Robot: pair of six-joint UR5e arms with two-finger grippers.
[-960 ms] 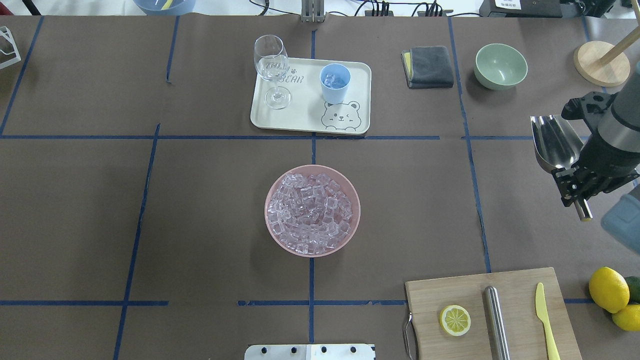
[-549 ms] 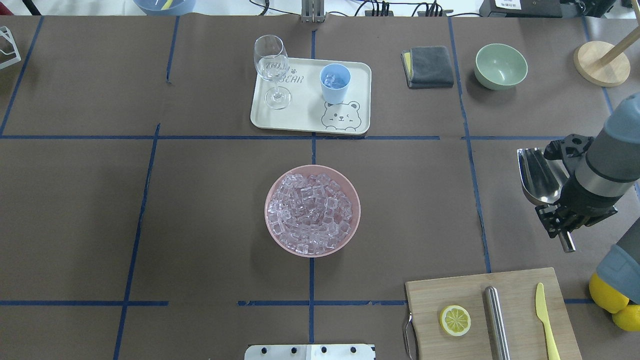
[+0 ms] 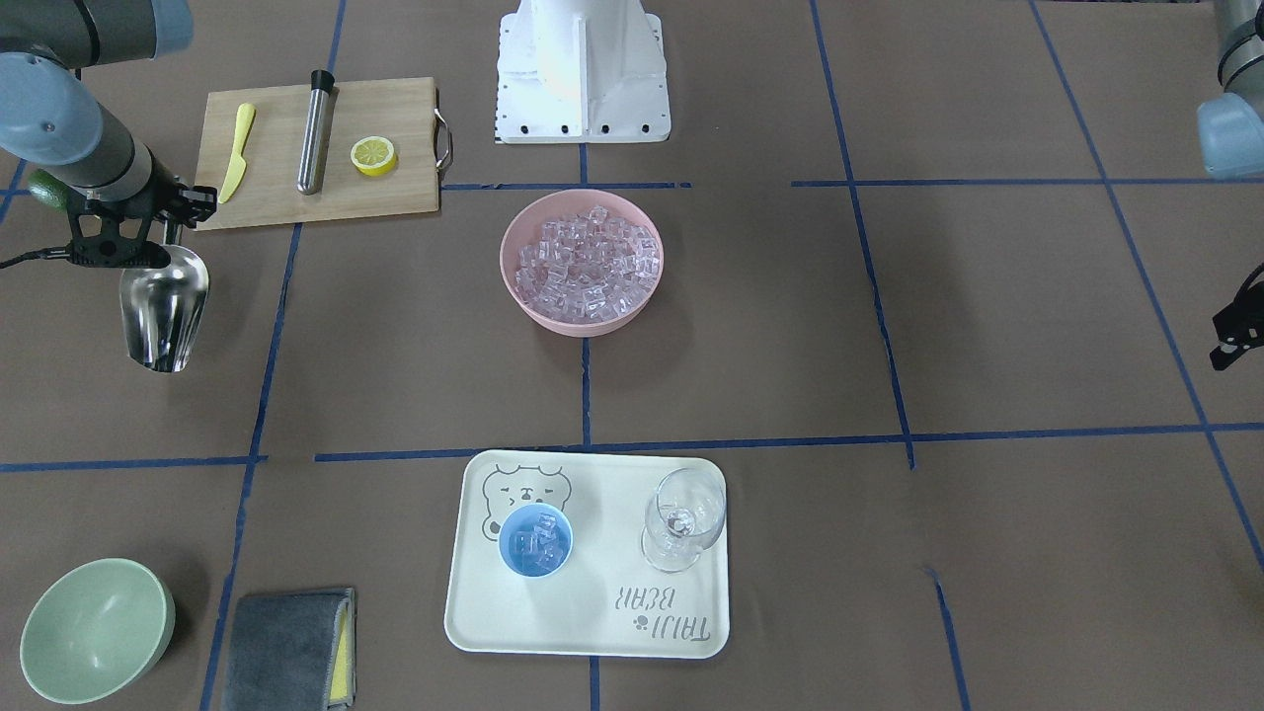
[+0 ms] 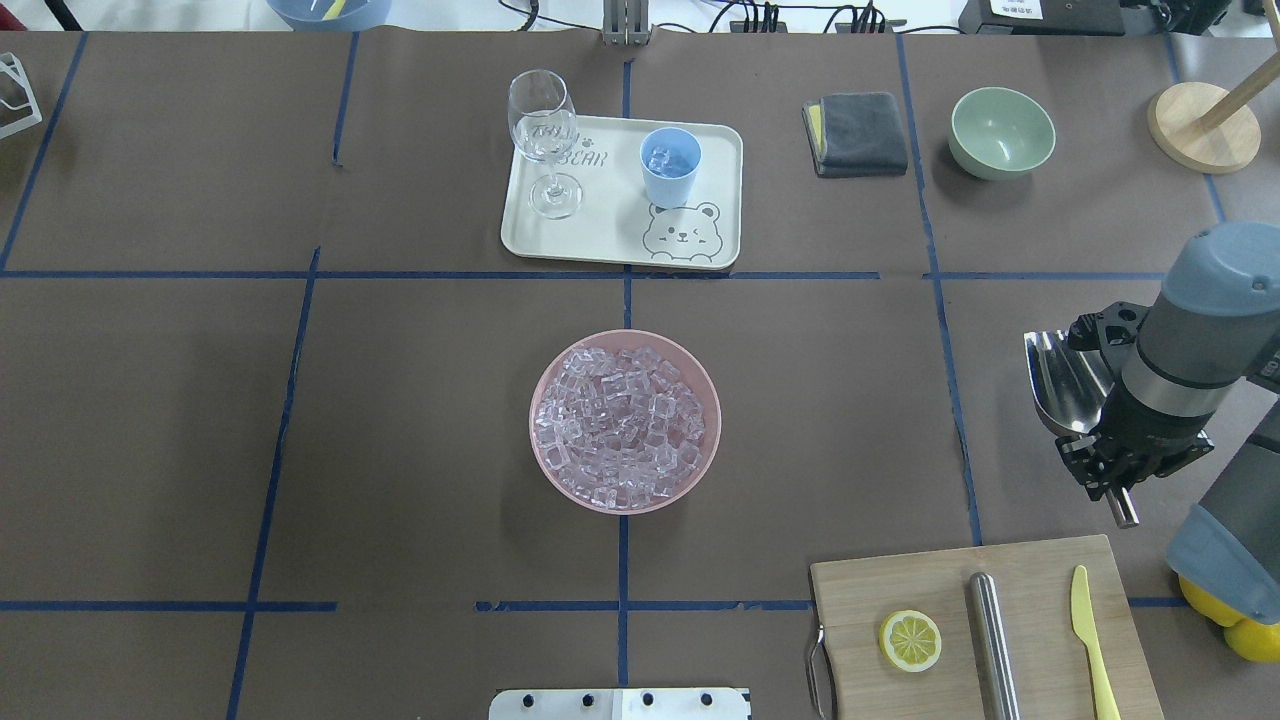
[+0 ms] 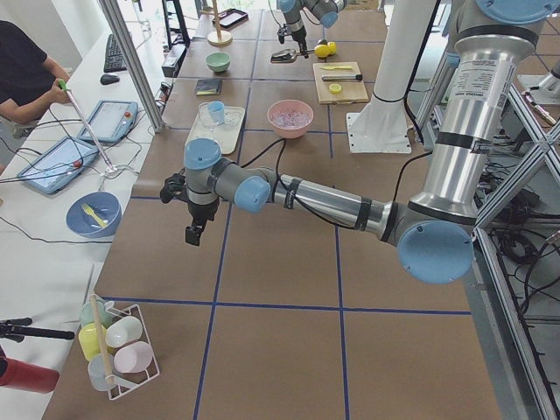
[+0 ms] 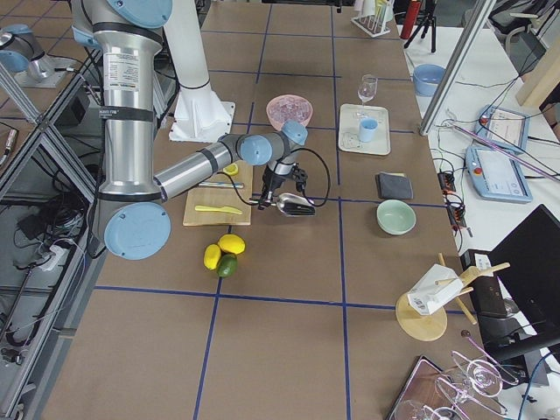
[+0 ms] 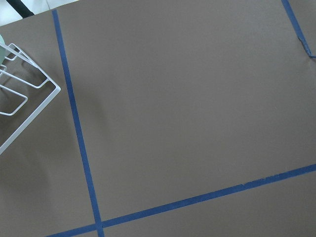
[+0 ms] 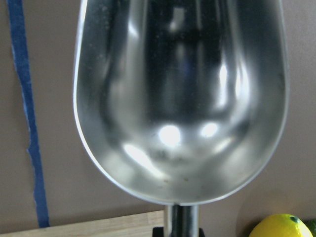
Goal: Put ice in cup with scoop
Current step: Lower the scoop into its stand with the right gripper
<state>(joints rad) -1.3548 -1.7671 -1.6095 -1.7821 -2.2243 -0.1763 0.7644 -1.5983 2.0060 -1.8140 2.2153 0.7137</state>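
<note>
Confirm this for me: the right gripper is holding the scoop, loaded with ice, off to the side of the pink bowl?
Not loaded. The right gripper holds the scoop off to the side of the pink bowl, but its trough is empty, as the right wrist view shows.

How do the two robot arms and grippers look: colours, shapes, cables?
Both the left arm and the right arm are silver-grey tubes with rounded light-blue joint caps and dark bands. The left gripper and right gripper are black, angular frames. A thin black cable runs near each wrist.
</note>
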